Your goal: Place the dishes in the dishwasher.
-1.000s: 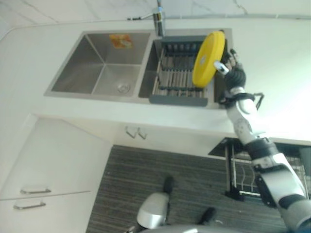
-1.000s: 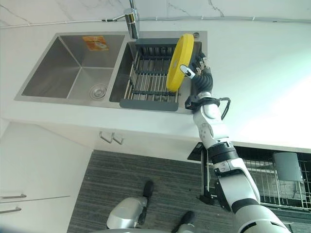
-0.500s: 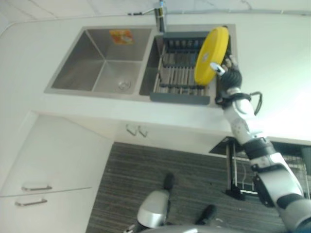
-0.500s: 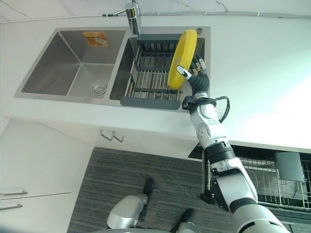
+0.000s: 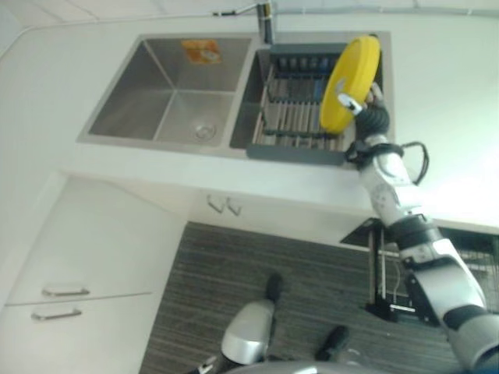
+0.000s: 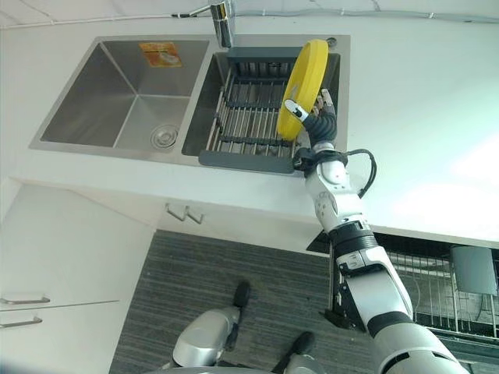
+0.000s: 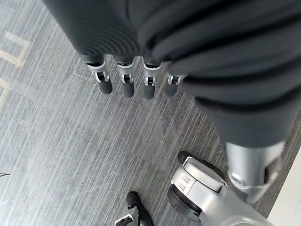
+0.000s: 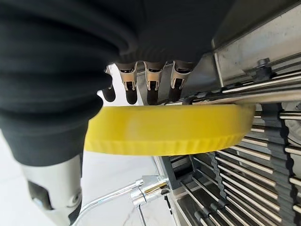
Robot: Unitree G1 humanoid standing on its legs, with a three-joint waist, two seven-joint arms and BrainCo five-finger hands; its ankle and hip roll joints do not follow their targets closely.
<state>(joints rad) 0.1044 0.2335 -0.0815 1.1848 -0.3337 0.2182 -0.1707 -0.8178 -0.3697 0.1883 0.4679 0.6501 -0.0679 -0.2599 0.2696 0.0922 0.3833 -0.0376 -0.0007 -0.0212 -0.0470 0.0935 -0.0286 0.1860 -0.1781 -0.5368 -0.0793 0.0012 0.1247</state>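
The robot's right hand (image 6: 316, 118) is open around the edge of a yellow plate (image 6: 303, 87), not yet gripping it, thumb on one face and fingers (image 8: 153, 88) on the back. The plate stands on edge, tilted a bit, in the drying rack (image 6: 251, 117) that sits in the right-hand basin of the sink (image 6: 125, 97). From the wrist camera you can see the rim of the plate across the hand with the rack's bars just beyond it, and the tap (image 6: 222, 12) stands at the back between the two basins.

The left hand (image 7: 127, 70) hangs down over the grey striped floor (image 7: 70, 155) with fingers straight and relaxed, holding nothing.

The dishwasher's lower basket (image 6: 437, 288) is pulled out under the counter (image 6: 421, 125), off to the robot's right, well apart from the plate. The left basin has a sticker (image 6: 161, 54) on its back wall.
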